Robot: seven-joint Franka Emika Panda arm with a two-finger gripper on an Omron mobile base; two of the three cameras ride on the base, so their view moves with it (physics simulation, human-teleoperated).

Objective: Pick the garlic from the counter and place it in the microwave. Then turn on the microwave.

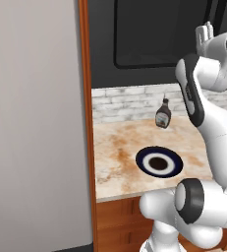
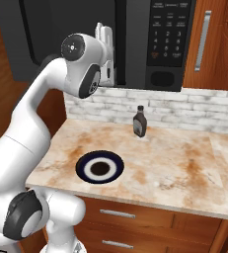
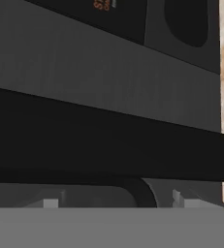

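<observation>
Item: the garlic. We cannot tell where it is lying at present; whether it is already sitting behind the dark door is not something these views are settling.

Handling, as a judgement: we are treating it as light, firm under a papery, slightly slippery skin, and liable to roll. We are advising a hold across the widest part of the bulb, below the pointed tip, with gentle pressure.

Tool: the gripper (image 2: 103, 34) is standing raised, fingers pointing forward, close against the front of the microwave (image 2: 135, 54) near the seam between door and button panel. In the hand view its tips are showing set apart at the bottom edge, so we are reading the jaws as parted with nothing held between them.

Surroundings: the counter (image 2: 179, 163) is carrying a dark-rimmed plate (image 2: 100, 168) with a dark centre, and a sauce bottle (image 2: 139, 122) standing upright near the brick wall (image 2: 194, 106), well apart from the plate.

Stage, as a judgement: we are placing the work at the microwave, not at the counter.
</observation>
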